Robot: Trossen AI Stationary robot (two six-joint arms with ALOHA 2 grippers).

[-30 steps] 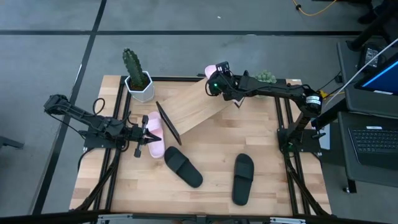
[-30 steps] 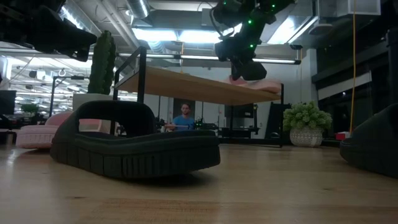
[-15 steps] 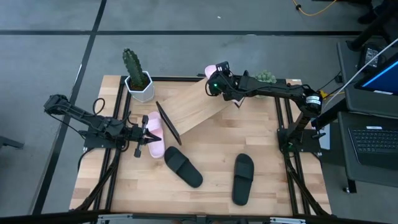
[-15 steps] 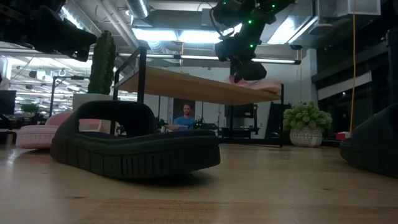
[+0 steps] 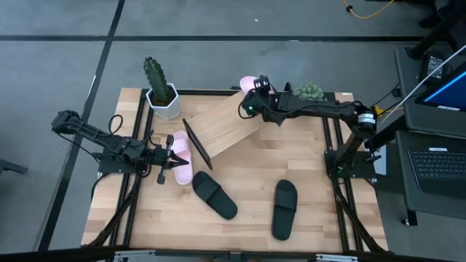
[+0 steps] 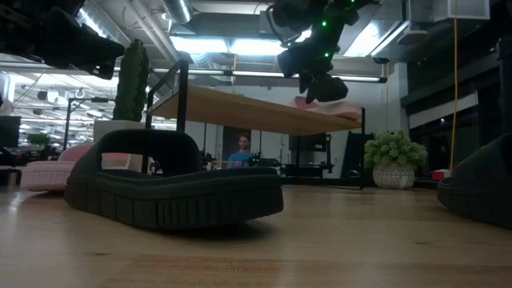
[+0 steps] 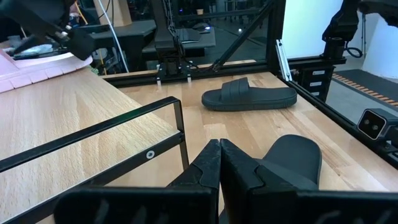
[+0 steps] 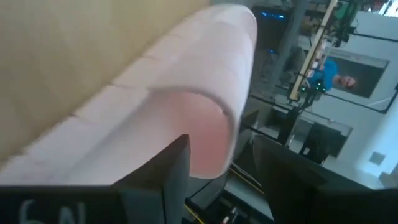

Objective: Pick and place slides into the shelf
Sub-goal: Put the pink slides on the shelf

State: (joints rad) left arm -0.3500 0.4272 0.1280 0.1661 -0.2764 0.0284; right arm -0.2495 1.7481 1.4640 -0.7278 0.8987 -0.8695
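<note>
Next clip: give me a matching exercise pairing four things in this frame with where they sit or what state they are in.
Things:
1. pink slide at the right gripper
2. other pink slide
3. left gripper
4. black slides

Places or states:
A. shut, beside a pink slide
B. on the shelf's right end
C. flat on the tabletop, off the shelf
D. on the table at the shelf's left end

Pairs: 1-B, 2-D, 3-A, 4-C

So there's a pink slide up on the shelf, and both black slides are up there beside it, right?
Not quite. The pink slide does lie on the shelf, but both black slides lie on the table in front of it, as the high view shows.
</note>
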